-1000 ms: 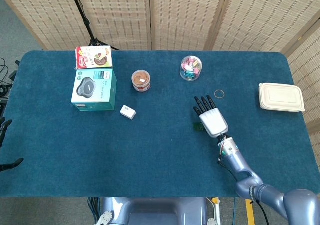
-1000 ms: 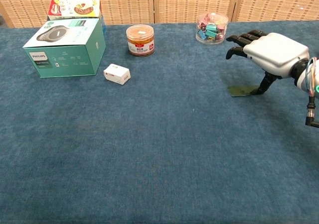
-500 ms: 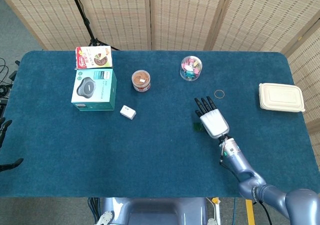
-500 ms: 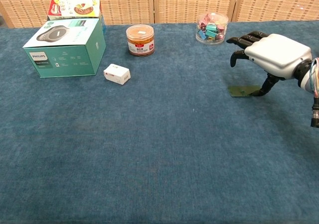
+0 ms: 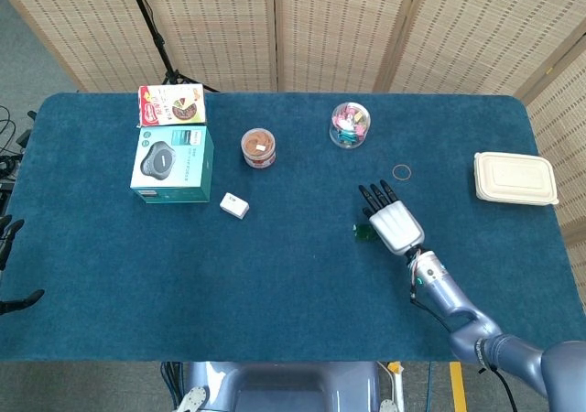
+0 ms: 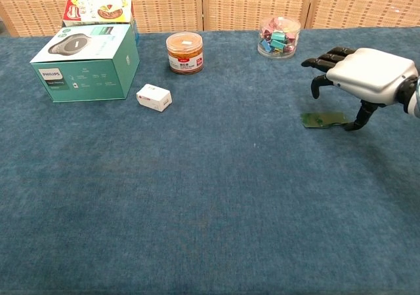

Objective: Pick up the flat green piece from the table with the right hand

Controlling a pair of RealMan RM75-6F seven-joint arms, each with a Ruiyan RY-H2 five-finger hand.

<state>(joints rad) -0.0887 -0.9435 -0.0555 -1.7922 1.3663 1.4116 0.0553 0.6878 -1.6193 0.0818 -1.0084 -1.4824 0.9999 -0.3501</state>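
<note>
The flat green piece point(image 5: 363, 233) point(image 6: 321, 119) lies on the blue table cloth, right of centre. My right hand point(image 5: 394, 222) point(image 6: 367, 75) hovers palm-down over its right end, dark fingers spread and pointing toward the back of the table. Its thumb reaches down to the cloth just right of the piece; whether it touches the piece I cannot tell. Nothing is held. Of my left hand point(image 5: 11, 265), only dark fingertips show, wide apart, over the table's left edge in the head view.
A teal box point(image 5: 172, 163) and a red-and-white box point(image 5: 172, 105) stand at the back left, with a small white box point(image 5: 234, 205) near them. An orange jar point(image 5: 258, 147), a jar of clips point(image 5: 350, 124), a rubber band point(image 5: 402, 171) and a beige lidded container point(image 5: 515, 178) lie further back and right.
My right hand has drifted right and toward the table's near edge. Its thumb has slid from on the green piece to just past its right end. The piece stays flat.
</note>
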